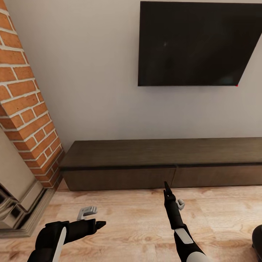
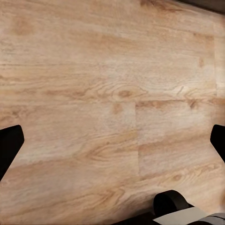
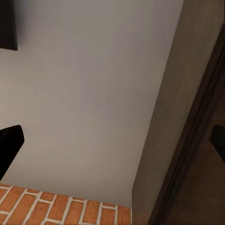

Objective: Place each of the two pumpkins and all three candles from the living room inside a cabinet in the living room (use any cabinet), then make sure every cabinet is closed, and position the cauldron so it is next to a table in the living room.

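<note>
The long, low, dark brown cabinet (image 1: 160, 156) stands against the white wall with both visible drawer fronts flush. Its top is bare. My right gripper (image 1: 167, 190) points at the cabinet from just in front of it, over the floor. In the right wrist view its fingertips (image 3: 9, 143) sit far apart, open and empty, with the cabinet (image 3: 197, 84) beyond. My left gripper (image 1: 101, 224) hangs low over the floor at the lower left. Its fingertips (image 2: 8, 143) are also spread wide with nothing between them. The pumpkins, candles and table are out of view.
A brick fireplace column (image 1: 25, 102) with a stone hearth (image 1: 22, 214) stands left of the cabinet. A black TV (image 1: 198, 43) hangs on the wall above. Wooden floor (image 1: 127, 218) lies in front. A dark rounded shape (image 1: 257, 236) is cut off by the right edge; what it is cannot be told.
</note>
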{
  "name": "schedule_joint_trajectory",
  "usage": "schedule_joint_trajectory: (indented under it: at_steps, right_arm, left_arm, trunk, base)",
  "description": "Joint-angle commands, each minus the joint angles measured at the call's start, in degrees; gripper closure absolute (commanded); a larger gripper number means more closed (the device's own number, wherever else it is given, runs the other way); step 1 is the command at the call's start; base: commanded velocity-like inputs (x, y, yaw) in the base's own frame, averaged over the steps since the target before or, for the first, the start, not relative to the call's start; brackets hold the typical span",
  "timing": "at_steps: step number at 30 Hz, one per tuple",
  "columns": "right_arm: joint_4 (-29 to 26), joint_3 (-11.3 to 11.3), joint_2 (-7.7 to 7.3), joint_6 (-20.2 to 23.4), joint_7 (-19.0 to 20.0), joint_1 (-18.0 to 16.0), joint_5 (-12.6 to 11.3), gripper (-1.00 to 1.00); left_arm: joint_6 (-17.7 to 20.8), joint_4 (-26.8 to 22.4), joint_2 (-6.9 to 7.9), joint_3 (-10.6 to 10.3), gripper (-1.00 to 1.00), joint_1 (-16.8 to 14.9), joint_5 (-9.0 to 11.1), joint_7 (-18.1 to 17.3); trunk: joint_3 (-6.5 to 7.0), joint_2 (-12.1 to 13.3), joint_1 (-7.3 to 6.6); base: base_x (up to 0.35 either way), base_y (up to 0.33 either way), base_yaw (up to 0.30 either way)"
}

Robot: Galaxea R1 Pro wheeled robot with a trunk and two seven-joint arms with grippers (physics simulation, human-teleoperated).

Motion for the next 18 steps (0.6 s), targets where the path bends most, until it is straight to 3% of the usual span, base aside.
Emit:
schedule_joint_trajectory:
  at_steps: [1, 18]
  right_arm:
    - [0.08, -0.10, 0.02, -0.06, 0.09, -0.03, -0.20, -1.00]
    - [0.41, -0.49, 0.02, -0.38, -4.36, -0.03, -0.32, -1.00]
  left_arm:
    - [0.25, -0.01, -0.01, 0.17, -1.00, -0.04, -0.39, -0.49]
    - [-0.62, 1.10, 0.10, 0.18, -1.00, -0.04, -0.57, -0.40]
  trunk:
    - [-0.05, -0.02, -0.01]
    - [-0.05, -0.02, -0.01]
  base:
    - [0.067, 0.000, 0.000]
    - [0.095, 0.000, 0.000]
